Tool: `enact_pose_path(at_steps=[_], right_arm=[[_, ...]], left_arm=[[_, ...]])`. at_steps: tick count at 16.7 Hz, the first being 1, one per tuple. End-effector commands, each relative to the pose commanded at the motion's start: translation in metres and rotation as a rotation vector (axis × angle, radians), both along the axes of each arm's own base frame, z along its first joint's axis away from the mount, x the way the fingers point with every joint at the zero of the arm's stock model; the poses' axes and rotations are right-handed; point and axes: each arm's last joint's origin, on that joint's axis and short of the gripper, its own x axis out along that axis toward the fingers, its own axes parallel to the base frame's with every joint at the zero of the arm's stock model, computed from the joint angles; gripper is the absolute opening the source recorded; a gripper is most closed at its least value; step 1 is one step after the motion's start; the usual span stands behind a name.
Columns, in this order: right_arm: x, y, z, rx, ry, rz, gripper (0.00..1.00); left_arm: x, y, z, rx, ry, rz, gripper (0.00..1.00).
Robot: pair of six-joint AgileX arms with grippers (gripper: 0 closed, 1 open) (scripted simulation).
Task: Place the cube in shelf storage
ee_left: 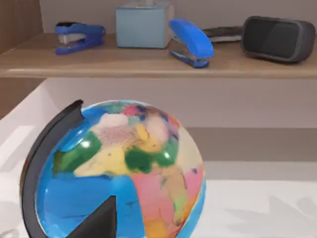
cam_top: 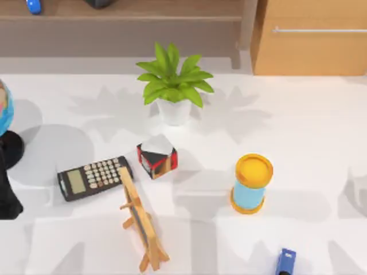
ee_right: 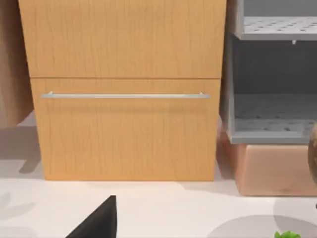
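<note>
facing the shelf storage (ee_left: 148, 62), left hand (ee_left: 96, 220) hangs beside globe (ee_left: 124, 168).

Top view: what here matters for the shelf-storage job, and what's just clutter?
Job:
- shelf storage
- red, black and white block

Lying about:
- calculator
- potted plant
- wooden easel
- yellow-lidded canister
- globe
- light-wood drawer
</note>
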Motion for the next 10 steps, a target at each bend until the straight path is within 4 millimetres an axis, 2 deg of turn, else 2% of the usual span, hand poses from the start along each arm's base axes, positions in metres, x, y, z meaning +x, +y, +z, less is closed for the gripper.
enact_pose_path(at_steps=[2,4,7,10], right_arm=[[0.0,0.0,0.0,0.0,0.0,0.0,1.0],[0.0,0.0,0.009,-0.024,-0.03,-0.003,1.0],[0.003,0.0,0.035,-0.12,-0.093,-0.01,1.0],[0.016,0.002,0.064,-0.276,-0.127,-0.018,1.0]], left_arm=[[0.0,0.0,0.0,0.0,0.0,0.0,1.0],[0.0,0.0,0.0,0.0,0.0,0.0,1.0],[0.0,0.0,0.0,0.0,0.0,0.0,1.0],[0.0,0.0,0.0,0.0,0.0,0.0,1.0]])
